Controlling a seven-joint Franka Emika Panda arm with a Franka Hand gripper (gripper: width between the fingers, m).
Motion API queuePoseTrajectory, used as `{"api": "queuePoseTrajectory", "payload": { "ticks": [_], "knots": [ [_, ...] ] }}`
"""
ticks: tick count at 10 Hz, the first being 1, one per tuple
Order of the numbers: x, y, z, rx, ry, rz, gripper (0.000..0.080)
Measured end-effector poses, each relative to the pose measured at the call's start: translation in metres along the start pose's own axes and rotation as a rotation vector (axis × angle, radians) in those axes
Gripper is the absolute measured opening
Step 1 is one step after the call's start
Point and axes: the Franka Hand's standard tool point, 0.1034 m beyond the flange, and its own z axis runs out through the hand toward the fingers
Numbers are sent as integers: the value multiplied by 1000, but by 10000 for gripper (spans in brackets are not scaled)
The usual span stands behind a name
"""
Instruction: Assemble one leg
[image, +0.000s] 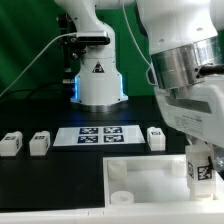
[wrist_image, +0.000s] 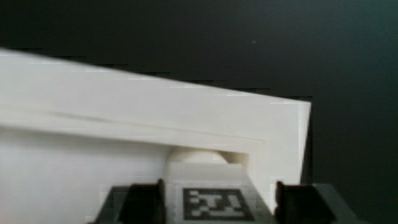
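My gripper (image: 202, 170) is shut on a leg (image: 201, 168), a small white block with a black-and-white tag. It holds the leg upright over the right near corner of the white tray-like tabletop (image: 140, 175). In the wrist view the tagged leg (wrist_image: 215, 203) sits between my two dark fingers (wrist_image: 135, 203), above the tabletop's corner socket (wrist_image: 210, 157). Whether the leg touches the socket I cannot tell. Three more legs lie on the black table: two on the exterior view's left (image: 11, 143) (image: 39, 143) and one right of the marker board (image: 156, 138).
The marker board (image: 100, 135) lies flat behind the tabletop. The arm's white base (image: 98, 80) stands at the back with a cable on its left. A green backdrop fills the rear. A round socket (image: 119, 197) shows in the tabletop's left near corner.
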Motion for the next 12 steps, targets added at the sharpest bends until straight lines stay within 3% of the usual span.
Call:
{"api": "queuePoseTrajectory", "payload": {
  "ticks": [2,4,5,6,7,9,12],
  "knots": [
    [0,-1,0,3,0,13,300],
    [0,0,1,1,0,-22,546],
    [2,3,2,-22,3,-188,546],
    [7,10,3,-71,-1,-371,628],
    [11,13,1,-130,5,-535,643],
    [14,11,2,-209,16,-830,648],
    [15,10,2,-206,-3,-1053,648]
  ]
}}
